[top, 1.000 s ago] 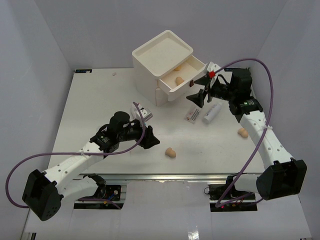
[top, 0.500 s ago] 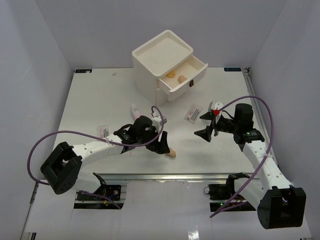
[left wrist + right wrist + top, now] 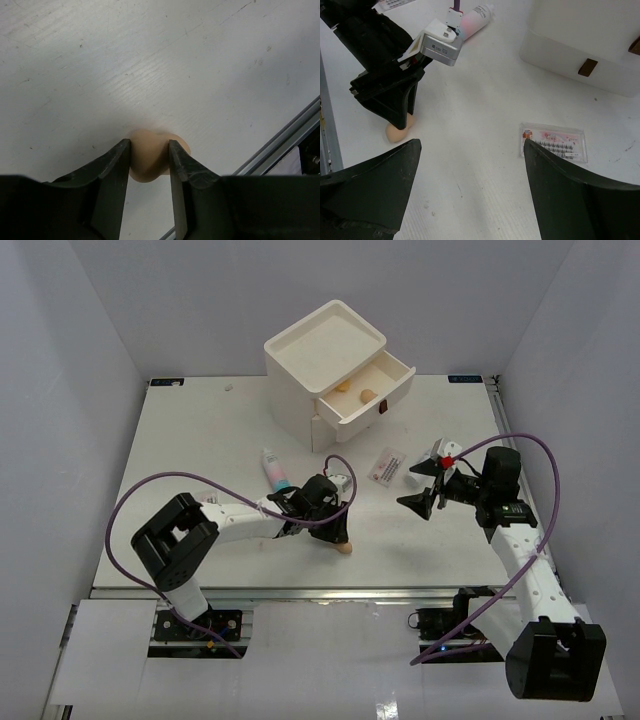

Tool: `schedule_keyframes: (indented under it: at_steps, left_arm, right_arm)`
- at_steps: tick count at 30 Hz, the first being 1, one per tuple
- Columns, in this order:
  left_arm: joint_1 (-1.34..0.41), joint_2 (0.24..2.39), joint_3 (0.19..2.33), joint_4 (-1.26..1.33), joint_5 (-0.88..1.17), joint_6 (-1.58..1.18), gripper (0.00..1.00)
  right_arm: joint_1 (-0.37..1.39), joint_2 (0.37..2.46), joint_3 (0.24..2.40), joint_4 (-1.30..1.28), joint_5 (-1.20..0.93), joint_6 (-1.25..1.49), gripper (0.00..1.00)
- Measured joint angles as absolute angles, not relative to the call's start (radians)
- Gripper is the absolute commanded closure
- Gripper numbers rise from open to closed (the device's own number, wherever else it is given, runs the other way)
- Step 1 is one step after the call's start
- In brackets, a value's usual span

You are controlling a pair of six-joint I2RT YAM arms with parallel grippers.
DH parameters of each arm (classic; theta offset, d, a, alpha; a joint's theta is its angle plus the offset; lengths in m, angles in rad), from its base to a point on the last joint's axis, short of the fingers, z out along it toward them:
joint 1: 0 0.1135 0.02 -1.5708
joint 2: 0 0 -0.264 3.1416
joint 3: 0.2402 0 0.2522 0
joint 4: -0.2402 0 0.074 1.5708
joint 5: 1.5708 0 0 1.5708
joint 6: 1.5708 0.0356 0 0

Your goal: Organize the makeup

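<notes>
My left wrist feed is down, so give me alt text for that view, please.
Two dark jaws pinch a tan egg-shaped sponge between them as it lies on the white table. A metal rail at the table edge crosses the lower right corner.

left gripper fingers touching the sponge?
Touching. Left wrist view: both fingers press the tan sponge sitting between them, no gap either side.

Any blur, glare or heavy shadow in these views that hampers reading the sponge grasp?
Top external: even soft light, no glare; the left gripper covers most of the sponge. Left wrist: table grain and sponge sharp, the near fingers dark and featureless, a soft shadow dims the upper right corner. Right wrist: the right gripper shows only as black silhouettes; the packet reads clearly.
</notes>
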State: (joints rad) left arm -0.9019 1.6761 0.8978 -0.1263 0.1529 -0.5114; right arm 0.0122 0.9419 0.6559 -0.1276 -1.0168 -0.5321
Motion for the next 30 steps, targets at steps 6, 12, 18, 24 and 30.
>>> schedule_keyframes:
  at_steps: [6, 12, 18, 24, 30]
  left_arm:
    - [-0.919, 1.678, 0.908, -0.128, 0.138, -0.504, 0.92]
    - [-0.925, 1.665, 0.938, -0.163, 0.116, -0.486, 1.0]
    - [-0.902, 1.657, 1.13, -0.231, 0.042, -0.407, 1.0]
    - [-0.776, 1.662, 1.401, -0.232, 0.048, -0.357, 1.0]
    - [-0.657, 1.742, 1.675, -0.218, 0.063, -0.347, 1.0]
  right_arm:
    - [-0.02, 0.932, 0.656, -0.125, -1.044, -0.53, 0.11]
    - [-0.021, 0.926, 0.656, -0.124, -1.051, -0.53, 0.11]
    - [-0.031, 0.92, 0.656, -0.124, -1.045, -0.53, 0.11]
    - [-0.049, 0.909, 0.656, -0.124, -1.031, -0.531, 0.12]
    - [-0.053, 0.909, 0.656, -0.124, -1.024, -0.531, 0.12]
